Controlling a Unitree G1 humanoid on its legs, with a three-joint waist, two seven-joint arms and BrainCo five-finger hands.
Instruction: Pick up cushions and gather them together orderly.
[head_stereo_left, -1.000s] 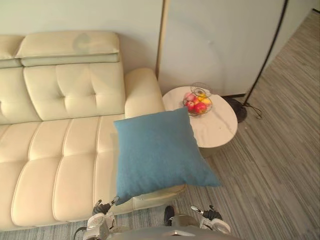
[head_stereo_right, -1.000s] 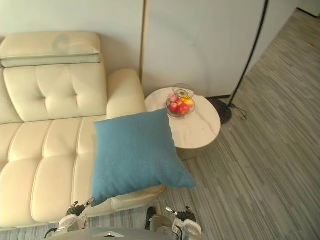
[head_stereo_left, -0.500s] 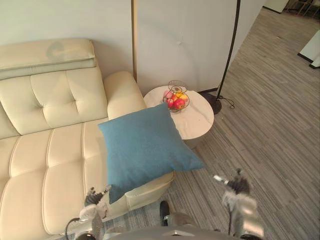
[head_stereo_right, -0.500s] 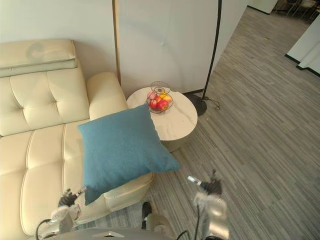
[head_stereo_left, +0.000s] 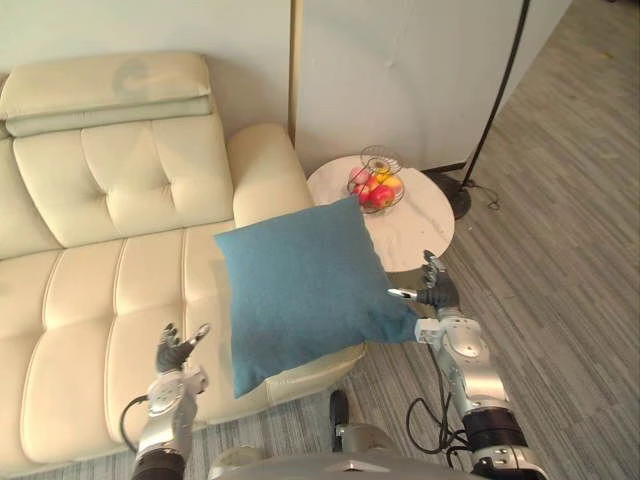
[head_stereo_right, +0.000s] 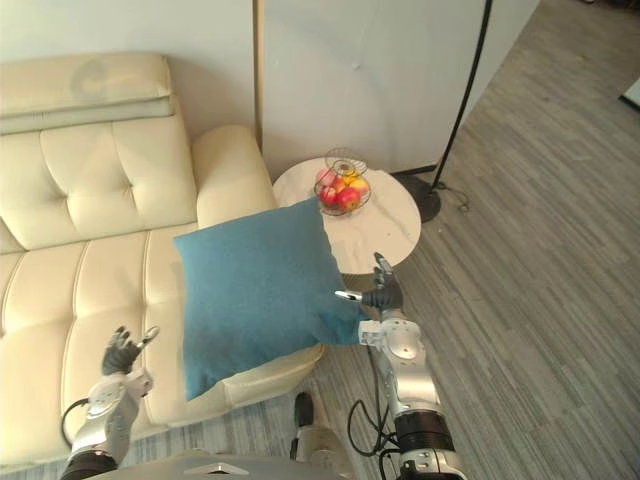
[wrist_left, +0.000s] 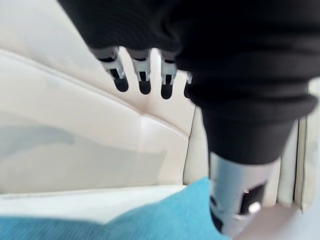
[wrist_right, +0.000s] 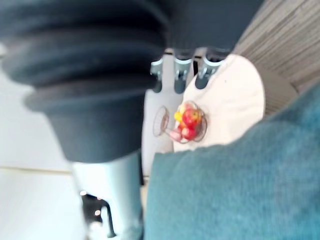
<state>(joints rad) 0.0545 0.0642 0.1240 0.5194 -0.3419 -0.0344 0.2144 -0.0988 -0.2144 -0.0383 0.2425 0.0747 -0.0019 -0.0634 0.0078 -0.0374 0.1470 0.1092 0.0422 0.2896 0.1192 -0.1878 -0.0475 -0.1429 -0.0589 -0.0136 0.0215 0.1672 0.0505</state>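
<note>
square blue fabric cushion (head_stereo_left: 305, 285) | right hand (head_stereo_left: 437, 294) nearer, beside its corner | left hand (head_stereo_left: 176, 358) apart (fingers of both spread)

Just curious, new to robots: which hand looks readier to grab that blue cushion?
Probably right: the right hand, open, sits at the blue cushion's corner; the left hand hovers apart over the sofa.

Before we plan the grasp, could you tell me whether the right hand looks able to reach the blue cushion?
Probably yes: the right hand, fingers open, hangs beside the nearest corner of the blue cushion, with nothing between them.
</note>
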